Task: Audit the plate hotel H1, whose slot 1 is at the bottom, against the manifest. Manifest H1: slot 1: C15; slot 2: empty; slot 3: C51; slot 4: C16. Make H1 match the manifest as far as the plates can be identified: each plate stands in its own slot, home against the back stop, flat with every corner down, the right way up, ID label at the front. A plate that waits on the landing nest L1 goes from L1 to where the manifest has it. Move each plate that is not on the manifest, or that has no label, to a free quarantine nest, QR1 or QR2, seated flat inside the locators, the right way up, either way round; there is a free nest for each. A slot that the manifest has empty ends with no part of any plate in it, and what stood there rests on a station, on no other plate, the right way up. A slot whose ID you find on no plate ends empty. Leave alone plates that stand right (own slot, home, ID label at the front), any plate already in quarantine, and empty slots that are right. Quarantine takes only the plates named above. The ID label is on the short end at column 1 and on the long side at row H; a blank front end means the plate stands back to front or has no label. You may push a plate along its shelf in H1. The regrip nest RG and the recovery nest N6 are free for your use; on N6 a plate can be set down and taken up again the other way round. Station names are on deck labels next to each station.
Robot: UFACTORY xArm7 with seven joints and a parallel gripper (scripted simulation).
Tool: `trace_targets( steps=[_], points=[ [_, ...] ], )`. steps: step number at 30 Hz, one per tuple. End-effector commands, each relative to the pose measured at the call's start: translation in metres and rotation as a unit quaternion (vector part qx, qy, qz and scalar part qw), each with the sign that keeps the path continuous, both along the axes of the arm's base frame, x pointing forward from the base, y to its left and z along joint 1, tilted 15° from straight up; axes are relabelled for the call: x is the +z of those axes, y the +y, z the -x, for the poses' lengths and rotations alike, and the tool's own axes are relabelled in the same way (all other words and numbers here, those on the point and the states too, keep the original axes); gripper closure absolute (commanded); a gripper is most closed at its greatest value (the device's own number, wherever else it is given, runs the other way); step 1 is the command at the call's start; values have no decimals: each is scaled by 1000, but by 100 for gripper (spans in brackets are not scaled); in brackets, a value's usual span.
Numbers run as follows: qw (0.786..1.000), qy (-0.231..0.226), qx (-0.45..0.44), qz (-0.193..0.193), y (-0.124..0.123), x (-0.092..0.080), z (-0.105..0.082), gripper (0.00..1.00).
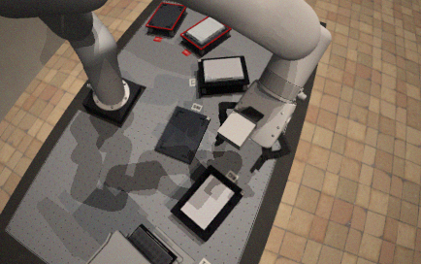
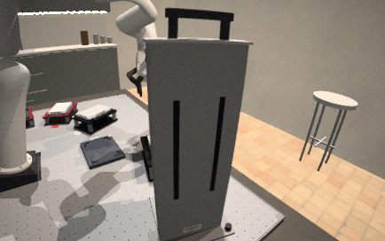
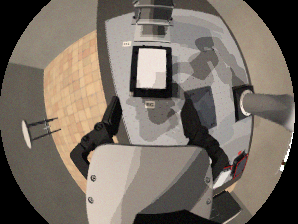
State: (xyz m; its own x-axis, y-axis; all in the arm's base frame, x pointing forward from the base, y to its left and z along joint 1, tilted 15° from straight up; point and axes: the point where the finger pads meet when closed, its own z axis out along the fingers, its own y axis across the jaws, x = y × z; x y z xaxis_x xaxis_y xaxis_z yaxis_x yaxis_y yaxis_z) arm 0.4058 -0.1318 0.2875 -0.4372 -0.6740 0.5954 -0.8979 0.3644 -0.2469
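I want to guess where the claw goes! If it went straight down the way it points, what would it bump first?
Probably the gray deck, just short of the black-framed nest ahead of the open, empty gripper. Depth is hard to judge here.

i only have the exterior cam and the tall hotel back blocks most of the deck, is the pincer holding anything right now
observer: no, the wrist view shows the pincer wide open with nothing between its fingers.
operator: what's it over
observer: from the top, it hangs above the deck between a black nest holding a pale plate and a black-framed station with a pale inside, nearer the hotel.
operator: the far red nest is cut off by the arm for me
observer: that red-edged nest shows only a dark inside; its red-edged neighbour carries a pale plate.
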Motion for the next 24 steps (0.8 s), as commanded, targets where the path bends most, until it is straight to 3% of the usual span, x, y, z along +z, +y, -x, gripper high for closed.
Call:
trace_targets(
  steps=[1,24],
  points=[
    [1000,6,-5,15,0,1,-1,0],
    [982,69,-48,171,0,1,-1,0]
  ],
)
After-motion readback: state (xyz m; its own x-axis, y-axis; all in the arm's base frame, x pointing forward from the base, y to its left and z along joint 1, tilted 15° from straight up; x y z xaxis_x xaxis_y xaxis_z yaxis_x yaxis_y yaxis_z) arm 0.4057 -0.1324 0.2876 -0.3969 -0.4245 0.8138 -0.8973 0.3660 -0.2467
